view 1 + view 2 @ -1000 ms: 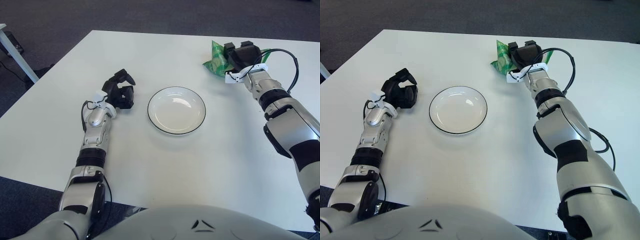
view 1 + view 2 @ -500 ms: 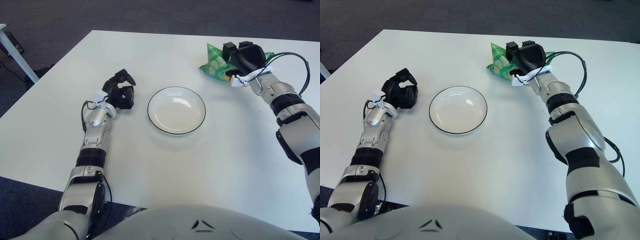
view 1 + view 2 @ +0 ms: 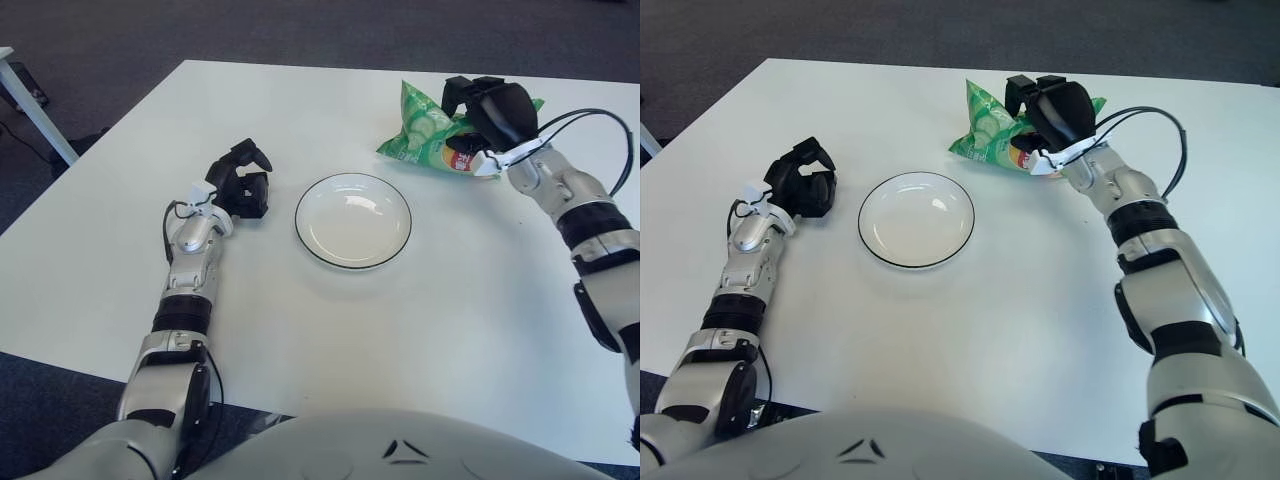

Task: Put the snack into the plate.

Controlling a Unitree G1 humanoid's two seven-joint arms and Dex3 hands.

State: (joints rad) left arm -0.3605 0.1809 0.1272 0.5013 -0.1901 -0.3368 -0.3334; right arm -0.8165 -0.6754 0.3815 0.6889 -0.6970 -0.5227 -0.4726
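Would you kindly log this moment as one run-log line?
right hand: grasps snack bag, right of plate | plate: empty | left hand: left of plate, curled, idle

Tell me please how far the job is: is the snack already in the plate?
Not yet. Done: the right hand has grasped the green snack bag. In hand: it holds the bag right of the plate. Left: placing it inside. The left hand shows left of the plate.

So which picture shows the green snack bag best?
The left eye view: the green snack bag shows a little more of its front there, held up by the right hand. The right eye view shows the same bag, slightly more covered by the hand.
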